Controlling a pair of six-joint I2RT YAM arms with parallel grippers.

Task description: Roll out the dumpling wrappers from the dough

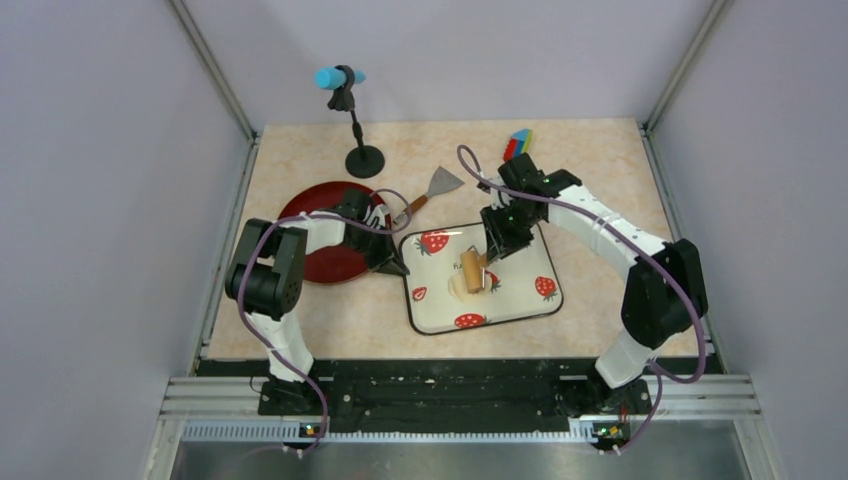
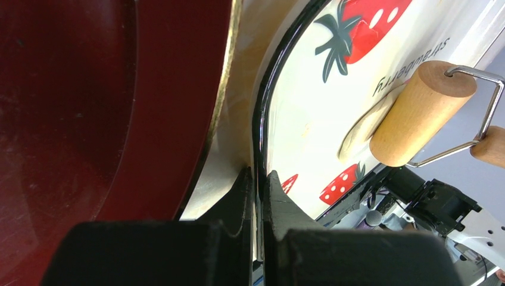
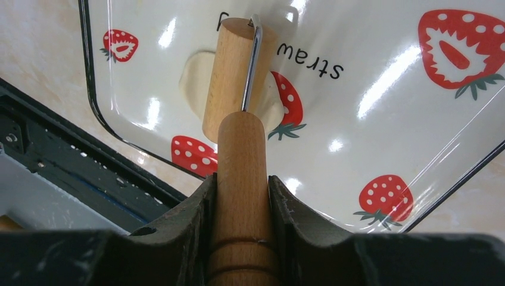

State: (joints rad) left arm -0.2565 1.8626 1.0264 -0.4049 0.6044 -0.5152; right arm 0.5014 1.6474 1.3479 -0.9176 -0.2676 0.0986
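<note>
Left claw: pinched together on the black rim of the tray, at the edge just beside the red plate. Right claw: clamped on the wooden handle of the rolling pin, whose roller lies across the dough. The dough is pale cream, smooth and flattened, on the tray's near half. The roller hides most of it; edges show either side. On the worktop behind the tray: scraper, black stand, coloured block.
</note>
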